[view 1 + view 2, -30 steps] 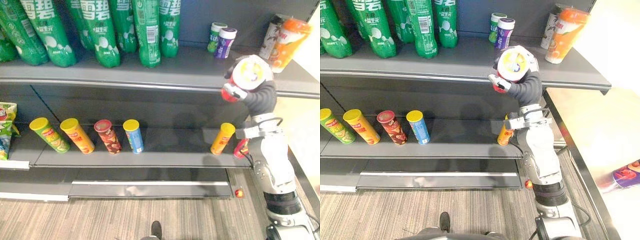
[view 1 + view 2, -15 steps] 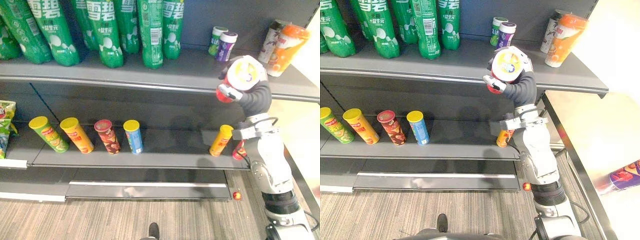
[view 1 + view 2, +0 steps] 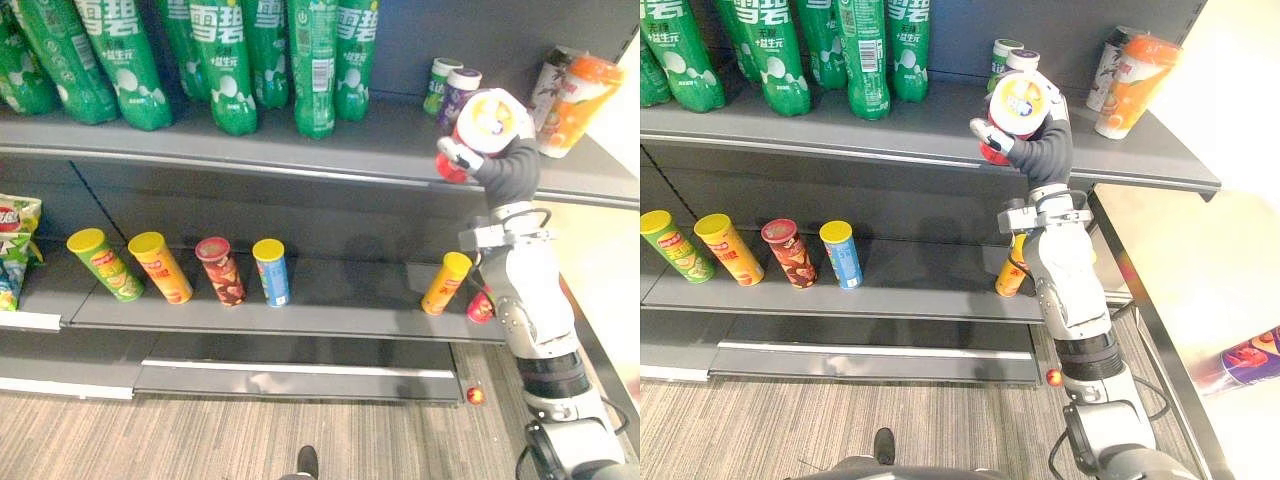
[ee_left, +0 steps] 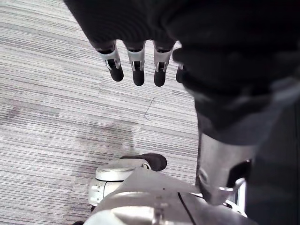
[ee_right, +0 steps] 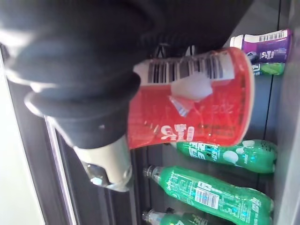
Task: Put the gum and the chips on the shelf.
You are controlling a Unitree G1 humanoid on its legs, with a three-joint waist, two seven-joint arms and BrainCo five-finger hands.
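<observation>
Left eye view: right hand (image 3: pixel 507 170) grips the red gum tub (image 3: pixel 489 122), lid outward, at the upper shelf (image 3: pixel 380 135) edge, near two gum bottles (image 3: pixel 457 90). Right wrist view: tub held against the palm. Left wrist view: left hand (image 4: pixel 137 68) idle, fingers straight. Gum placement appears in hand; the next move calls for uprighting, setting down, releasing.

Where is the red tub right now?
The red tub is in the right hand, raised at the front edge of the upper shelf near its right end, just in front of the purple gum bottle and the green gum bottle.
</observation>
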